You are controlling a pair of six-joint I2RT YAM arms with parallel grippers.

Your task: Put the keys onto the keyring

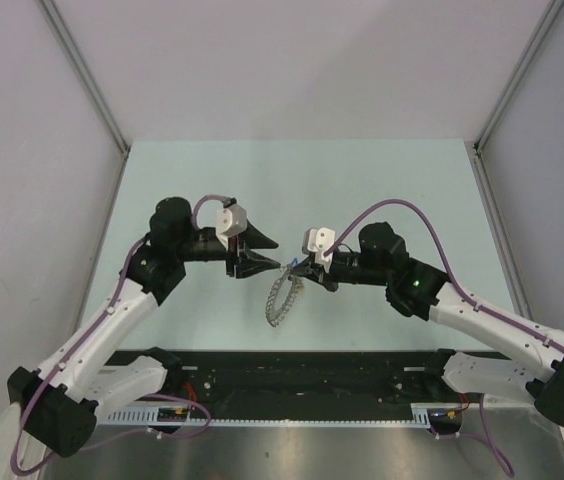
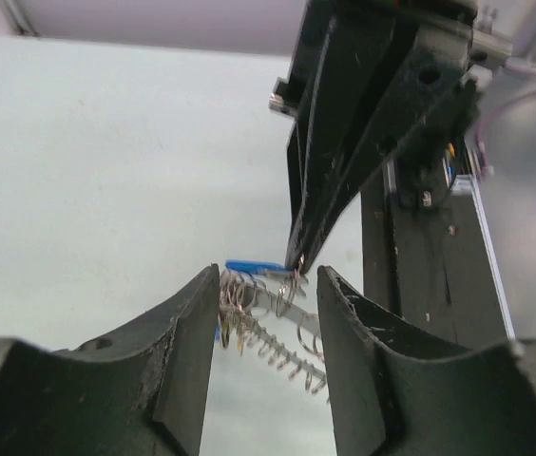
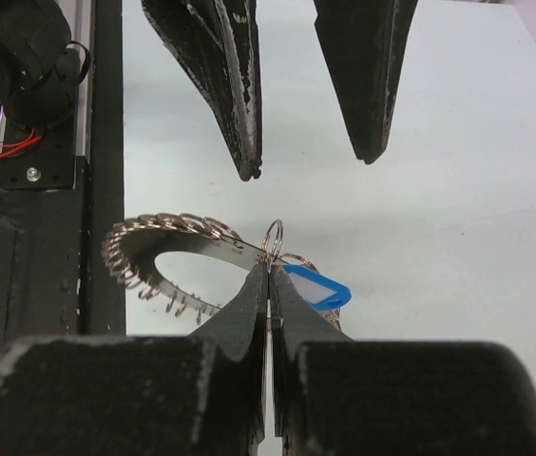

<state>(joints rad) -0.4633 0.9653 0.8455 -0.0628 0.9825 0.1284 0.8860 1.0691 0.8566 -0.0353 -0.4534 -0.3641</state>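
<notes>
The keyring (image 1: 282, 297), a flat silver ring edged with small wire loops, hangs tilted above the table from my right gripper (image 1: 297, 268). In the right wrist view the right gripper (image 3: 269, 271) is shut on the keyring's (image 3: 168, 233) rim, beside a small upright loop. A blue-headed key (image 3: 317, 288) hangs on the ring right of the fingertips. My left gripper (image 1: 274, 254) is open, its tips just short of the ring's held end. In the left wrist view the keyring (image 2: 277, 337) and blue key (image 2: 254, 267) show between its open jaws (image 2: 268, 280). Other keys are not clearly visible.
The black base rail (image 1: 292, 375) with wiring runs along the near edge, just below the hanging ring. Grey walls with metal posts (image 1: 82, 70) close in the pale green table (image 1: 302, 190) on the left, right and back.
</notes>
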